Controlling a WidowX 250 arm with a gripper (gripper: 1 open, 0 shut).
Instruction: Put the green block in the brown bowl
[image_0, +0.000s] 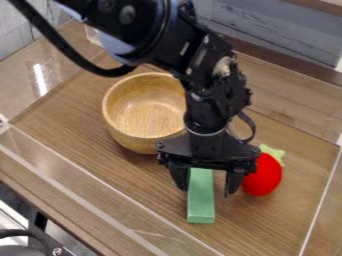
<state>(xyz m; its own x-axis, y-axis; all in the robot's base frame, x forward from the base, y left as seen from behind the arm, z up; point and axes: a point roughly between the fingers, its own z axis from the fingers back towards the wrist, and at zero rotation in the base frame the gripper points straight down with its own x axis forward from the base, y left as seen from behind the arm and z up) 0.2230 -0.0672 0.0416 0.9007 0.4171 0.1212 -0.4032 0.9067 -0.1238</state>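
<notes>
Gripper state: pointing straight down, jaws spread wide, one finger on each long side of the green block. No closure on the block is visible; the fingers straddle its far end with the tips at or near the wooden table.

Progress, judged from the current layout: the approach and alignment stage appears complete, since the jaws bracket the block across its narrow width. Remaining steps are closing on the block, lifting it, carrying it to the brown bowl and releasing it inside. The bowl interior shows no contents.

Block orientation: it lies flat on the table at the near side of the scene. Its long axis runs from the near edge of the table toward the gripper, almost vertical in the camera view. The near end is free and fully visible; the far end sits between the fingers.

A red strawberry toy rests just beside the right-hand finger in the view. Beyond the gripper, toward the back left, stands the bowl, apart from the block
</notes>
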